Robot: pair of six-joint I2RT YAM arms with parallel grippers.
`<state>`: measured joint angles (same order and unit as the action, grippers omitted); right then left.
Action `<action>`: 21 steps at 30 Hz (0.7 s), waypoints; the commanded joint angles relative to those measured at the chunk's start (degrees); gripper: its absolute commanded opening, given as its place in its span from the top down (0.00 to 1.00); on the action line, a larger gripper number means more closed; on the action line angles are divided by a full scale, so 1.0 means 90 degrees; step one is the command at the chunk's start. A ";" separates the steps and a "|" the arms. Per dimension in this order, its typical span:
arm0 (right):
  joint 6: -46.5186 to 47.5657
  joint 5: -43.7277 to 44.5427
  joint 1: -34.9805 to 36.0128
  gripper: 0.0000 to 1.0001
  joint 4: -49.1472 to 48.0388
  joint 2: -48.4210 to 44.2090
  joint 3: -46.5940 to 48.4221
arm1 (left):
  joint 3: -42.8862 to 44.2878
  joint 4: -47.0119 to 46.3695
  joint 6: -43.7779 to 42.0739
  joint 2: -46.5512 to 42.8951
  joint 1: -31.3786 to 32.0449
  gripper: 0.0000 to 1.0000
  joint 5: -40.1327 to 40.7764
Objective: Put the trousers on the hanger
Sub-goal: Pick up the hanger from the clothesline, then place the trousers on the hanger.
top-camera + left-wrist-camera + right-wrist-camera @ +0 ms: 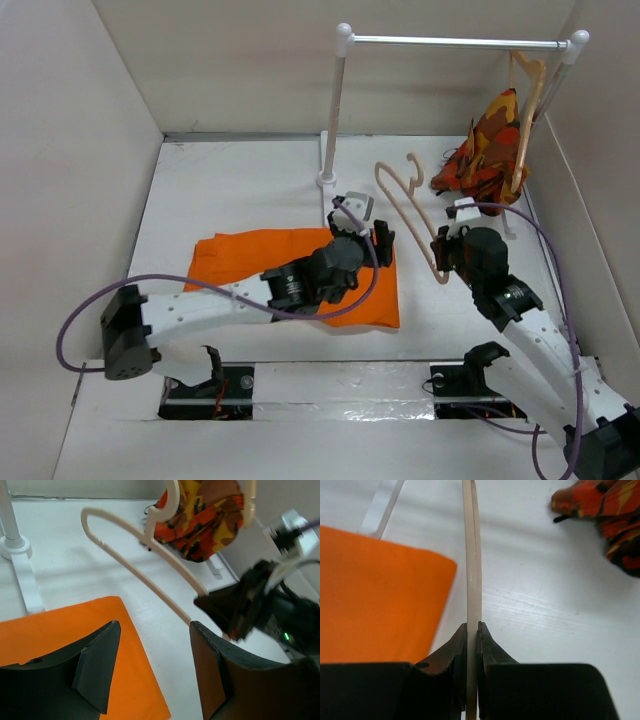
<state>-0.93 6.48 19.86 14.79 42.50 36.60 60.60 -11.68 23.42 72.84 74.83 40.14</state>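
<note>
The bright-orange trousers (240,265) lie folded flat on the white table, partly under my left arm; they also show in the left wrist view (60,630) and the right wrist view (375,605). My left gripper (368,228) is open and empty over the trousers' far right corner, its jaws wide apart (155,665). The pale cream hanger (400,205) is held above the table just right of the trousers. My right gripper (440,258) is shut on the hanger's lower arm (471,555), fingers pinching it (472,630). The hanger (150,550) curves across in front of my left gripper.
A white clothes rack with a metal rail (450,42) stands at the back, its post (330,120) just behind my left gripper. A patterned orange, red and brown garment (490,150) hangs on a tan wooden hanger (528,100) at the rail's right end. Walls enclose the table.
</note>
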 commanded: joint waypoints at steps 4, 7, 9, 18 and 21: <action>-0.0580 0.0842 0.0703 1.00 -0.0207 -0.0279 -0.0355 | 0.1633 0.0095 -0.0512 0.1882 -0.1038 0.44 -0.0904; -0.0687 0.1008 0.0947 1.00 -0.0072 -0.0260 -0.0375 | 0.2474 0.0243 -0.0746 0.2694 -0.1107 0.43 -0.1003; -0.0727 0.1135 0.1007 1.00 -0.0071 -0.0259 -0.0433 | 0.3021 0.0408 -0.0893 0.3212 -0.1107 0.42 -0.1003; -0.0961 0.1272 0.1465 1.00 0.0017 -0.0347 -0.0639 | 0.4047 0.0419 -0.1127 0.4269 -0.1322 0.41 -0.0662; -0.1068 0.1379 0.1660 1.00 0.0115 -0.0396 -0.0687 | 0.4340 0.0517 -0.1274 0.4563 -0.1380 0.46 -0.0204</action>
<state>-8.88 16.60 33.21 17.10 40.07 30.41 95.35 -6.50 14.20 113.75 63.20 34.28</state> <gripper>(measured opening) 0.120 0.551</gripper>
